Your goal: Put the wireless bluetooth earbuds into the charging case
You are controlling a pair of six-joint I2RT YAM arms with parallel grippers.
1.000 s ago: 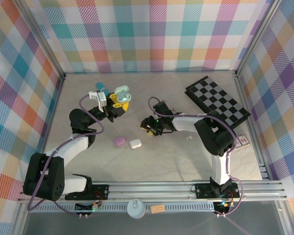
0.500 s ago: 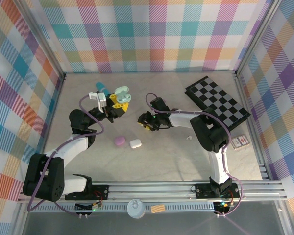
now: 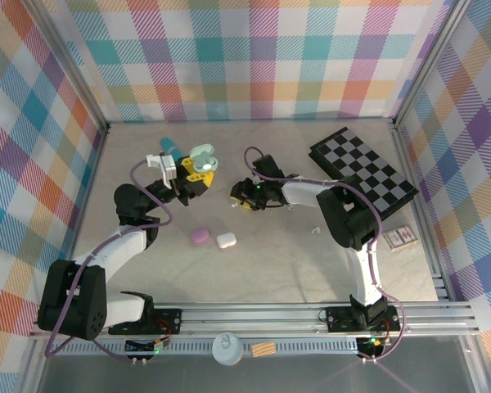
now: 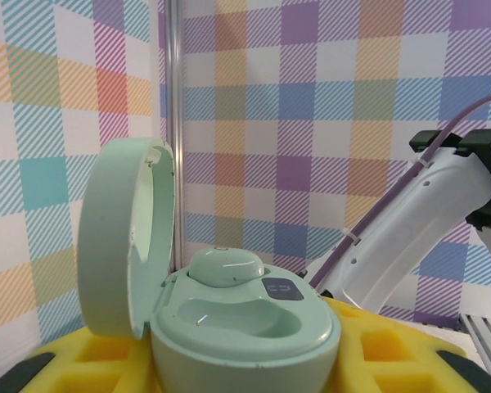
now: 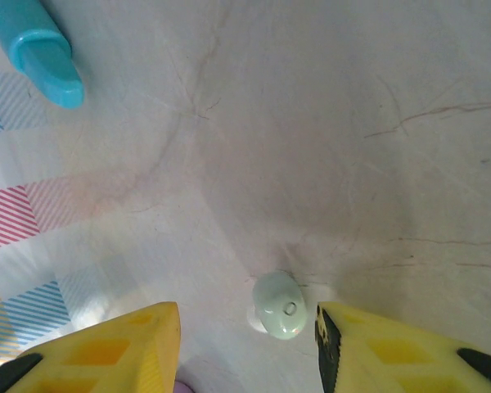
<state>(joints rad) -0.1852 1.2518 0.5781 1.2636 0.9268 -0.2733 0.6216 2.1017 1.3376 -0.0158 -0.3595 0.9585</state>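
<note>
Right tool [image 3: 242, 196] shifted leftward, spread around green earbud [image 5: 280, 305], left tool [image 3: 195, 173] pinching open charging case [image 4: 245, 319]

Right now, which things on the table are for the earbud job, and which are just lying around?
For the job: open pale green case, held in the left fingers, with a seated bud; pale green bud on the table between the open right fingers; purple case; white case; small white bud.
Lying about: teal stick; chessboard; card box.
</note>
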